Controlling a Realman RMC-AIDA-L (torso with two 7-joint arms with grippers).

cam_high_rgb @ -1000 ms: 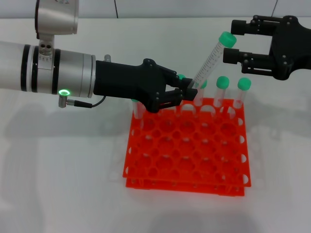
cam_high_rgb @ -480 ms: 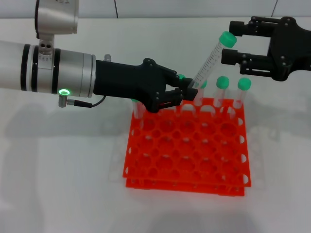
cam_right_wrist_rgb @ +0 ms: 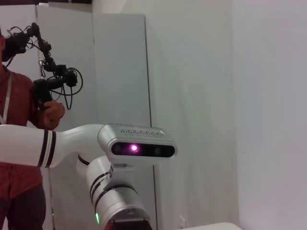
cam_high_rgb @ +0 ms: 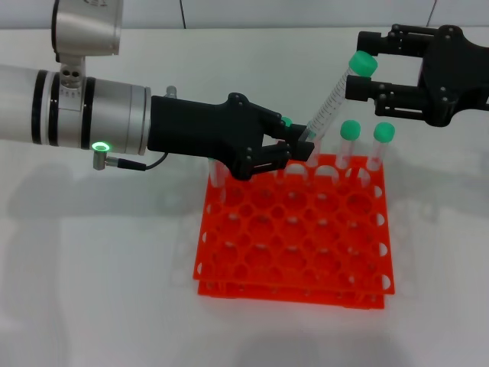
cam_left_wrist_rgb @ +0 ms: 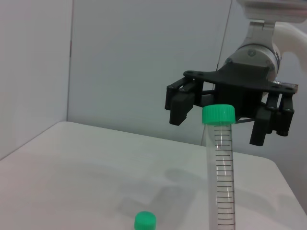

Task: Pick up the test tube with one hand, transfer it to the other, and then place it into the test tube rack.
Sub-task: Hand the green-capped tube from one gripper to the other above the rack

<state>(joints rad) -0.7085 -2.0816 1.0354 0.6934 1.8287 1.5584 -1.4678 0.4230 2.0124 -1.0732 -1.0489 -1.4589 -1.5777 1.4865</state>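
Here the left gripper [cam_high_rgb: 299,147] hides the test tube [cam_high_rgb: 330,102] tip.

The tube [cam_high_rgb: 330,102] has its tip hidden between the left gripper's [cam_high_rgb: 299,149] fingers, and in the left wrist view the picture's edge cuts its lower part off. The rack's [cam_high_rgb: 294,237] back-left holes lie behind that gripper. The right gripper [cam_high_rgb: 365,76] runs off the head view's edge. The right wrist view shows neither tube nor rack nor that arm's own fingers.
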